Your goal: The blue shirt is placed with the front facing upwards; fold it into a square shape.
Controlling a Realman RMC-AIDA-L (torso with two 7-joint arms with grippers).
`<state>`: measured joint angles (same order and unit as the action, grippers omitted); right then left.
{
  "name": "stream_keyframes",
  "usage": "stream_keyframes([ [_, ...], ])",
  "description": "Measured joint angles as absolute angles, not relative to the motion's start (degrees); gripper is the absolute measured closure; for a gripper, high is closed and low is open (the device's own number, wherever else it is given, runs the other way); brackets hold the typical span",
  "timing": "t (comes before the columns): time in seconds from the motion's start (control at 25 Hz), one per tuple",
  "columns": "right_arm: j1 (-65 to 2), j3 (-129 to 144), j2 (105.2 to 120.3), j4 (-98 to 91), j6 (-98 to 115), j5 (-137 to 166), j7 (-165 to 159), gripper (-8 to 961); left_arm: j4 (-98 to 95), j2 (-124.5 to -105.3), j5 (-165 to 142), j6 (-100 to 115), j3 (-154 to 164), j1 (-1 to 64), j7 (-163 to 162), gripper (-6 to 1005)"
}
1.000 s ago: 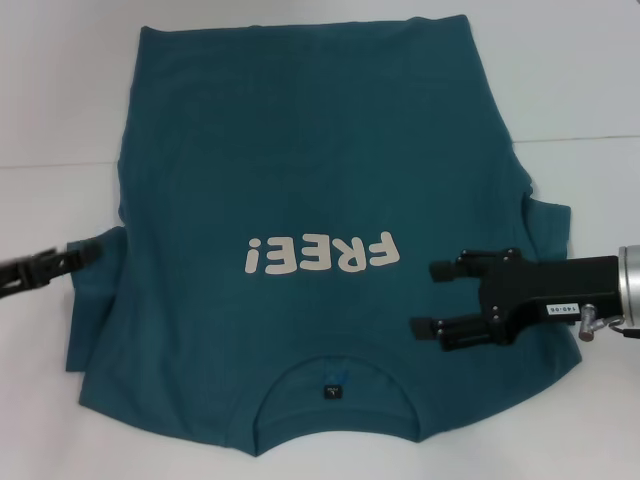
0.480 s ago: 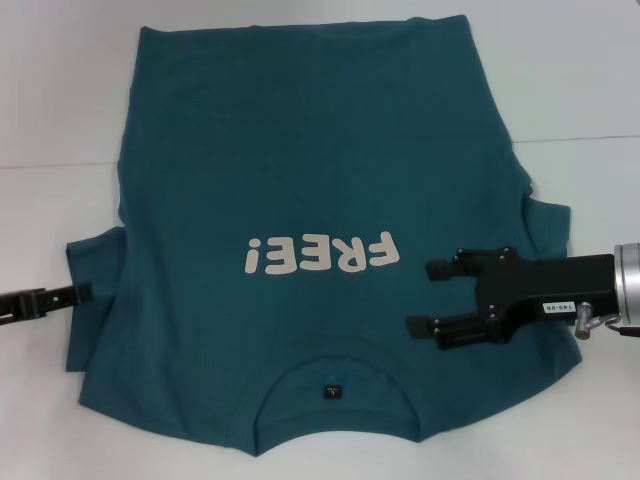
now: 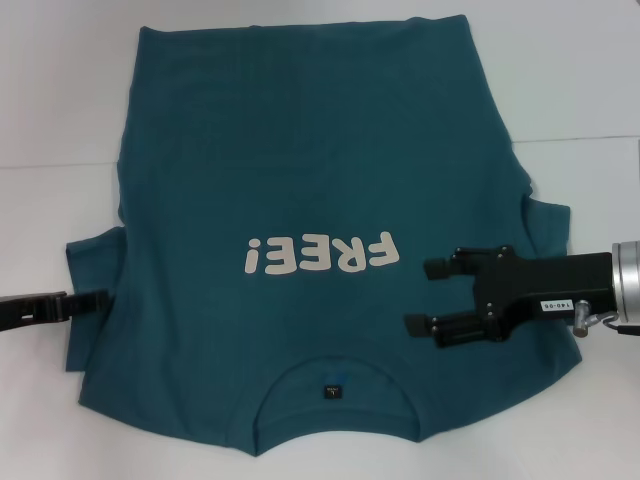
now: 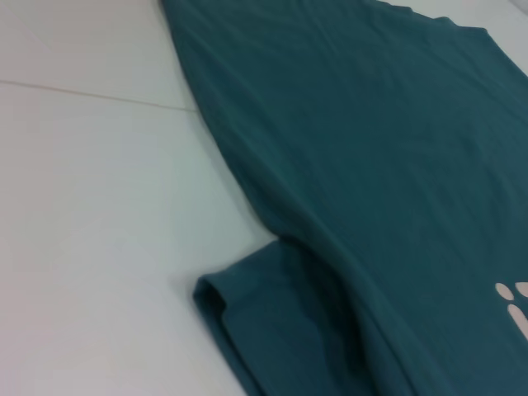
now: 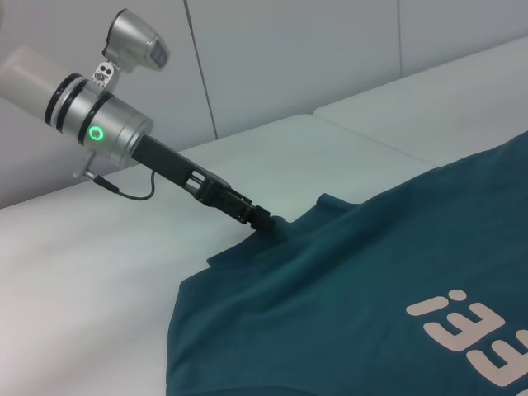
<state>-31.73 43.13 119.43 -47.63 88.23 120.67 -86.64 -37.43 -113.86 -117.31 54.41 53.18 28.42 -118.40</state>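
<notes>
The blue shirt (image 3: 310,180) lies flat on the white table (image 3: 50,100), front up, with its collar (image 3: 335,385) nearest me and the cream "FREE!" lettering (image 3: 320,255) upside down. My left gripper (image 3: 100,299) reaches in from the left and its tip meets the edge of the left sleeve (image 3: 90,270). The right wrist view shows that gripper (image 5: 264,220) touching the sleeve hem. The left wrist view shows the folded sleeve (image 4: 272,322) and the shirt's side. My right gripper (image 3: 420,296) hovers open over the shirt's right shoulder area, with nothing between its fingers.
A seam in the table (image 3: 580,137) runs across behind the shirt's middle. The right sleeve (image 3: 550,225) bunches out past my right arm. Bare white surface borders the shirt on both sides.
My left gripper has come down and to the right until its tip reached the left sleeve. The right gripper has edged slightly left. The shirt lies as before.
</notes>
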Motion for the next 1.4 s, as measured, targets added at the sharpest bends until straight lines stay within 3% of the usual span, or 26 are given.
stream_keyframes([
  [0.4, -32.39, 43.59, 119.53, -47.53, 87.16, 120.89, -87.01, 27, -32.83, -114.15, -117.34, 50.69, 53.18, 31.19, -114.93, 337],
  [0.84, -32.44, 43.66, 119.52, -47.46, 86.84, 120.94, -87.61, 30, -32.47, -114.53, -117.23, 48.71, 52.37, 31.31, -115.24, 809],
  [1.08, -32.43, 43.68, 119.52, -47.46, 86.75, 120.94, -87.87, 32, -32.89, -114.43, -117.34, 49.21, 52.42, 31.1, -115.28, 927],
  [1.2, -32.43, 43.68, 119.52, -47.46, 86.74, 120.94, -88.03, 32, -34.02, -113.03, -117.35, 50.34, 52.58, 30.81, -116.34, 986],
  [1.4, -32.43, 43.68, 119.43, -47.55, 86.73, 120.94, -88.4, 34, -34.31, -110.96, -118.39, 51.18, 52.83, 31.15, -116.77, 986],
])
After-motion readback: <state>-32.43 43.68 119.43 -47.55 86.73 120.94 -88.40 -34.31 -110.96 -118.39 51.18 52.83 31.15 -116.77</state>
